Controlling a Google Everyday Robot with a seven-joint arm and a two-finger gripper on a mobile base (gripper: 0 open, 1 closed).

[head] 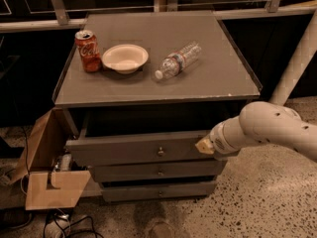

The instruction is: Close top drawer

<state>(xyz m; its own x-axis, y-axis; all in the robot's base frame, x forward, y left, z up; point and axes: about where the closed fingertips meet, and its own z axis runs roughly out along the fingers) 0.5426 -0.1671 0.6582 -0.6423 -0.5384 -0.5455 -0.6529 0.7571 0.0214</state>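
The top drawer (133, 150) is a wide grey-brown drawer with a small round knob (160, 151) at its centre. It is pulled partly out from under the cabinet top, with a dark gap behind its front panel. My gripper (204, 146) sits at the end of the white arm, which comes in from the right. Its tip is against the right end of the drawer's front panel.
The cabinet top (218, 73) holds a red soda can (87, 50), a white bowl (125, 58) and a clear water bottle (177, 60) lying on its side. Two narrower drawers (158, 173) sit below. A cardboard box (47, 175) stands on the floor at the left.
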